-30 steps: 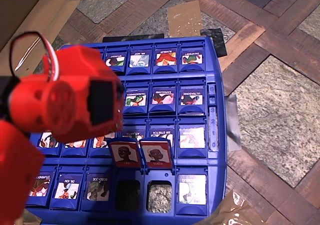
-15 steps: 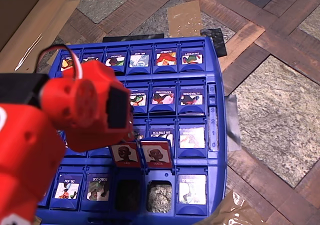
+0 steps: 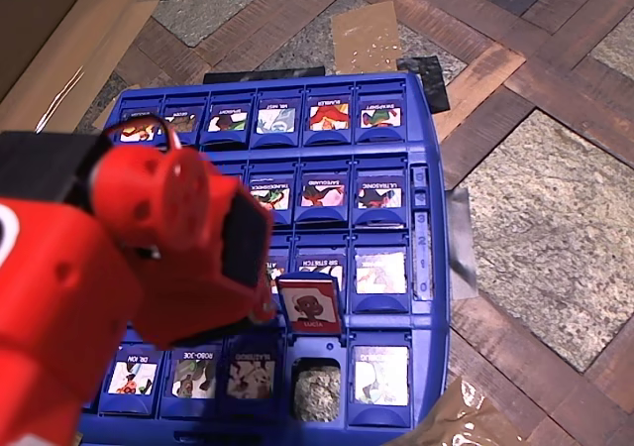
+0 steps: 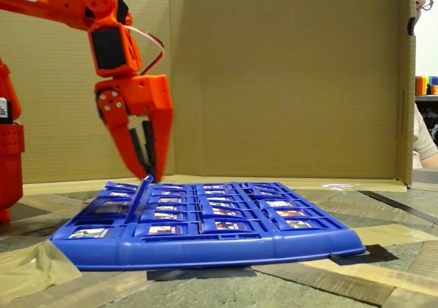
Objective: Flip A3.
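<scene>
One tile stands upright on the blue board (image 3: 436,268): the red-framed LUCIA tile (image 3: 310,305). Just left of it, in the overhead view, A3 (image 3: 252,375) lies flat in its slot with the colourful BLASTEROID face up, so by my judgement the flip looks done. ROBO-JOE (image 3: 195,372) lies flat just left of A3. The end effector (image 4: 148,171) hangs above the LUCIA tile's row, fingertips pointing down near the raised tile's top edge in the fixed view; its fingers sit close together with a narrow slot between them, gripping nothing. That near-closed, downward pose suits pushing a hinged tile over rather than grasping it. The table (image 3: 555,208) under the board is patterned wood and stone.
</scene>
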